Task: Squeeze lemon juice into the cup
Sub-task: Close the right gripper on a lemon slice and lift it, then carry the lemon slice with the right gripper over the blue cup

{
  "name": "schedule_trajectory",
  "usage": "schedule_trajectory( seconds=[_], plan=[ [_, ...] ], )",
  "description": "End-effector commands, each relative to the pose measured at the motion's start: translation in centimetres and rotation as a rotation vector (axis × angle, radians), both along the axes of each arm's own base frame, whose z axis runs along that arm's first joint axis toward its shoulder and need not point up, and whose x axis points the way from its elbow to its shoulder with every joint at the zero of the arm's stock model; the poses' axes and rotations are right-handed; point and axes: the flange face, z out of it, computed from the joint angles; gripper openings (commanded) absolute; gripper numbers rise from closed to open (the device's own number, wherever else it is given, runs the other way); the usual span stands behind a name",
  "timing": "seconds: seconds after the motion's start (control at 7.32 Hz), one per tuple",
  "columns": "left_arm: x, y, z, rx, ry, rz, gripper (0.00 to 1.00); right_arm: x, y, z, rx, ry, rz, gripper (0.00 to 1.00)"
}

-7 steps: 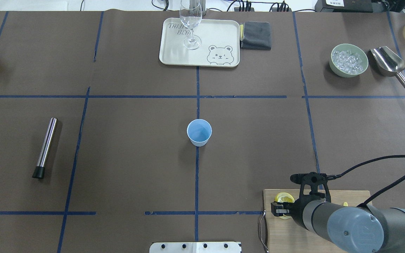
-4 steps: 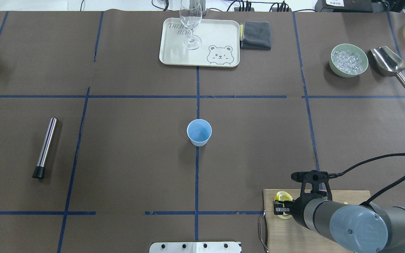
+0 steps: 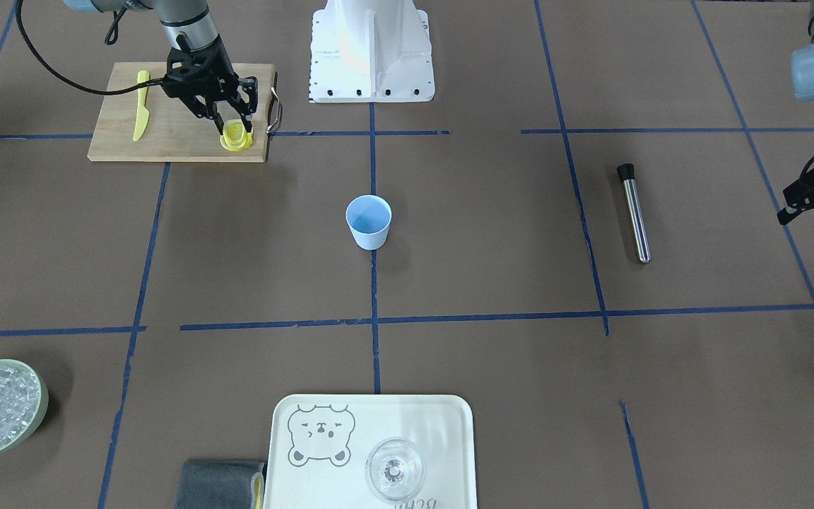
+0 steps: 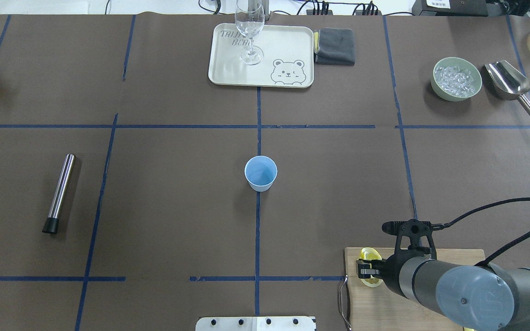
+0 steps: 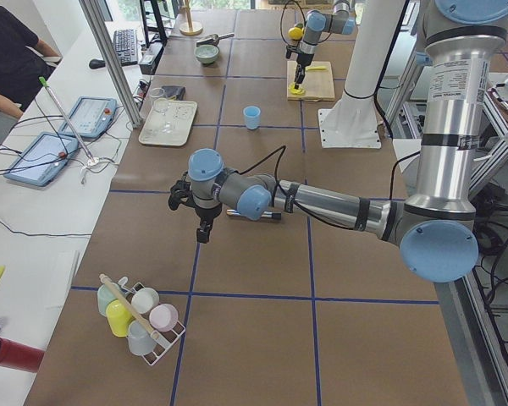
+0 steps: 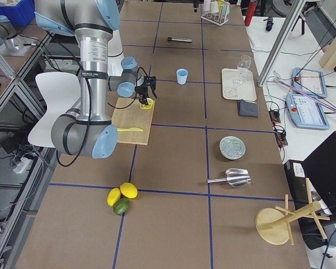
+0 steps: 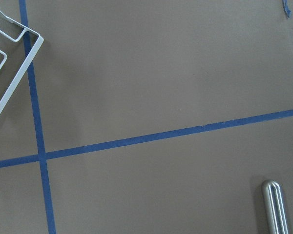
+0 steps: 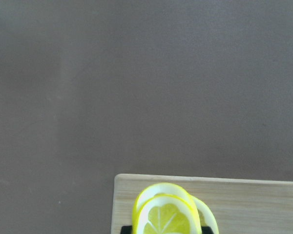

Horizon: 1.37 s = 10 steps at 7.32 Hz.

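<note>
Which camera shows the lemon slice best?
The right wrist-mounted view: the lemon slice is close up, its segments clear. The front-facing view shows it small, in the right claw on the wooden board. Overhead, the arm hides most of it. The side views show only a yellow speck.

Bare table all the way betw. cutting board and cup; room to pass low there. Cup alone at centre, well apart from the rest. On board: 1 stack of lemon slices at corner nr metal handle, R gripper right over it; toy knife at other end. Steel rod flat on L side, L gripper hanging near it. Far edge crowded: tray w/ 1 tall glass, cloth, ice bowl, scoop.
</note>
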Motion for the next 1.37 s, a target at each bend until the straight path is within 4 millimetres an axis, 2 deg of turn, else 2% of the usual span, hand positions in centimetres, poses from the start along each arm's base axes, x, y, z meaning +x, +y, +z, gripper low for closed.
schedule_trajectory(
  seconds=[0.0, 0.41, 0.55, 0.82, 1.09, 1.23],
  plan=[
    [0.0, 0.0, -0.2, 0.003, 0.003, 0.0, 1.0, 0.3, -0.8, -0.2, 0.0, -0.005, 0.016, 0.54],
    [0.0, 0.0, -0.2, 0.002, 0.007, 0.002, 1.0, 2.9, -3.5, -2.1, -0.054, -0.056, 0.028, 0.54],
    [0.1, -0.1, -0.3, 0.003, 0.007, 0.002, 1.0, 3.7, -3.9, -2.9, -0.065, -0.071, 0.023, 0.54],
    [0.1, 0.0, -0.5, 0.005, 0.009, 0.002, 1.0, 5.4, -4.2, -6.1, -0.089, -0.071, 0.015, 0.54],
    [0.1, 0.0, -0.5, 0.006, 0.01, 0.002, 1.0, 3.5, -6.9, -11.3, -0.119, -0.059, 0.019, 0.54],
    [0.1, 0.0, -0.5, 0.003, 0.009, 0.002, 1.0, 0.8, -9.0, -14.8, -0.102, -0.062, 0.033, 0.54]
  ],
)
